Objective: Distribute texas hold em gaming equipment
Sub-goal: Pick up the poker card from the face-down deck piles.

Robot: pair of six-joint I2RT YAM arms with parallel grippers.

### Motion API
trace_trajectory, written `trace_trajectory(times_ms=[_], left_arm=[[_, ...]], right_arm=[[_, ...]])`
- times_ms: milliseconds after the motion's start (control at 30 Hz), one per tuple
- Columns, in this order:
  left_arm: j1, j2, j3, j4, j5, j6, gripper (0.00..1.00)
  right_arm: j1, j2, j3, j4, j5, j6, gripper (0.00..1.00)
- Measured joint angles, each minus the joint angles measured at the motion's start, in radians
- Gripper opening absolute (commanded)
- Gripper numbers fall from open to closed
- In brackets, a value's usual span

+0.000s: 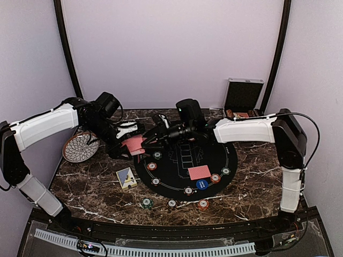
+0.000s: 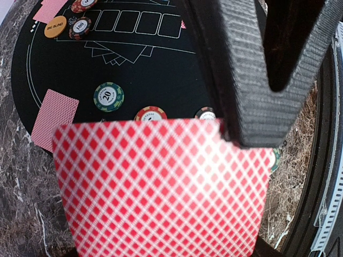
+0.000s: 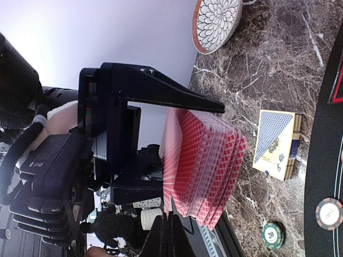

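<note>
Standing open, silver case [image 1: 244, 95]; red cards [image 2: 161, 187] in left hand [image 1: 125, 141].

Left arm [image 1: 43, 126]: my white shell segments between black joints, a thin black cable along the top.
Right arm [image 1: 252, 130]: my white forearm shell, black elbow housing, black cable arching outside it.
Left fingers [image 2: 241, 80]: my black, ribbed plastic with a V-shaped notch.

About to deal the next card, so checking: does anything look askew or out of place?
Yes: the red-backed deck held by the left gripper is not squared. Its cards are staggered into a fan along one edge, so the right gripper, shut at the fan's edge, might catch several. Nothing looks spilled or damaged.
</note>
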Motion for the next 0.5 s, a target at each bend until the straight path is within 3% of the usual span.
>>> trace_trajectory(times_ms=[333,500], left_arm=[[0.000,-0.003,-0.006,-0.001,-0.005,0.000,0.00],[0.000,-0.004,-0.014,-0.001,-0.010,0.004,0.00]], right_arm=[[-0.027,-0.024,-0.064,-0.040,0.004,-0.034,0.00],[-0.080,-0.119,-0.141,-0.131,0.012,-0.089,0.00]])
